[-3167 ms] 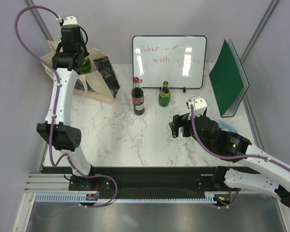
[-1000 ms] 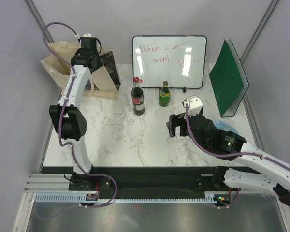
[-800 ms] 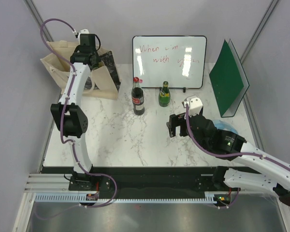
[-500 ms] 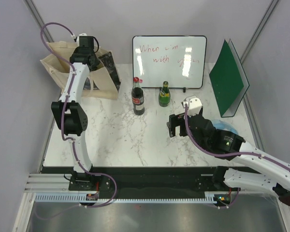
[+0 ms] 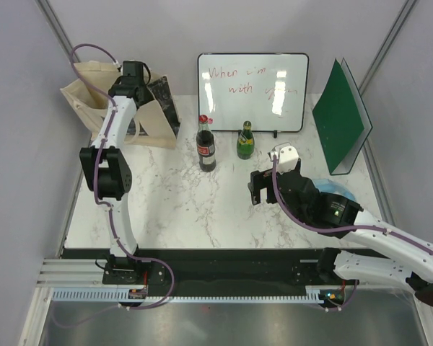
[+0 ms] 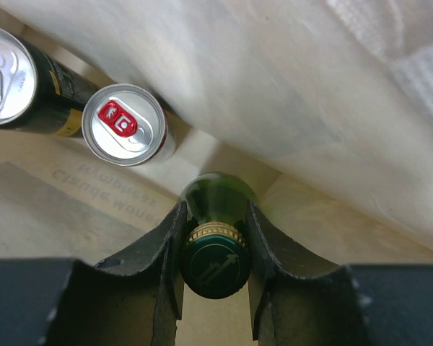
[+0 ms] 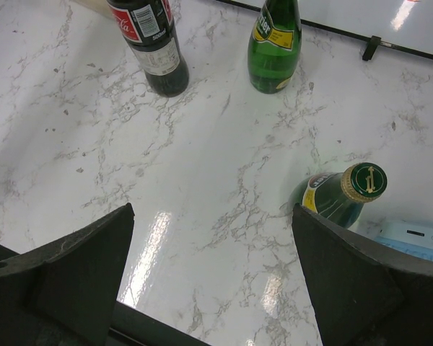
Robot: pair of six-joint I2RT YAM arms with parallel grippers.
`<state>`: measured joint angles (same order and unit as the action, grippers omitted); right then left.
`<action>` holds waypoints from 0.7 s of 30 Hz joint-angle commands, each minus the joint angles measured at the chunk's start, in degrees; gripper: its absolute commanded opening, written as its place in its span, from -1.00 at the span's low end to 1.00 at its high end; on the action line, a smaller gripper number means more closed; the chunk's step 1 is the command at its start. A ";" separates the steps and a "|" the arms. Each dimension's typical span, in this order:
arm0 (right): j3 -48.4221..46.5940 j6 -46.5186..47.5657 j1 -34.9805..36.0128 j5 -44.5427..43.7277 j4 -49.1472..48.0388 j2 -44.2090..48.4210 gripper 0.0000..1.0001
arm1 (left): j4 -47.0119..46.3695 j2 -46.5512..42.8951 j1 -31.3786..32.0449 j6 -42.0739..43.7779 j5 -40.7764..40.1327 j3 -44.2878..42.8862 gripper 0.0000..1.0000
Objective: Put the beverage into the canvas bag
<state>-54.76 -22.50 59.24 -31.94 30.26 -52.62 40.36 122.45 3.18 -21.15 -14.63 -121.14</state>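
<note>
Left pincer (image 6: pixel 215 213) pinches a green bottle (image 6: pixel 215 268) inside the canvas bag (image 6: pixel 310 108), not let go yet. Right pincer (image 7: pixel 213 281) spread. Three bottles (image 7: pixel 148 43) left on the worktop (image 5: pixel 202 209).

L hand (image 6: pixel 215 220) clamped tight, arm (image 5: pixel 114 126) stretched fwd; R hand (image 7: pixel 211 216) spread wide

The right gripper (image 7: pixel 211 216) hangs over the marble table (image 7: pixel 202 144), its dark fingers (image 7: pixel 86 259) spread wide. A cola bottle (image 7: pixel 159 54) and a green bottle (image 7: pixel 274 50) stand at the far side. A capped green bottle (image 7: pixel 343 193) stands near the right finger, with a pale blue thing (image 7: pixel 411 236) just beside it.
</note>
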 commanded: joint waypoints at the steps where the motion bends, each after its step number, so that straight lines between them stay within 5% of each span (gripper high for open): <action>1: 0.18 0.18 -0.09 -1.10 -2.31 0.32 0.96 | -6.17 -1.51 -0.02 0.49 0.92 0.20 -0.95; 12: 1.24 -0.79 -0.18 -0.66 -2.49 1.47 0.96 | -6.43 -2.22 0.16 0.05 2.32 5.12 -0.54; 21: 0.54 -1.58 -0.09 -0.14 -1.70 3.31 0.96 | -5.21 -5.64 1.57 1.11 0.13 6.27 0.12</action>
<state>-53.65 -22.87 59.24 -31.90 29.58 -50.61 36.14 121.82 3.90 -20.93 -13.87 -114.67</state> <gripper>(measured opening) 0.982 0.515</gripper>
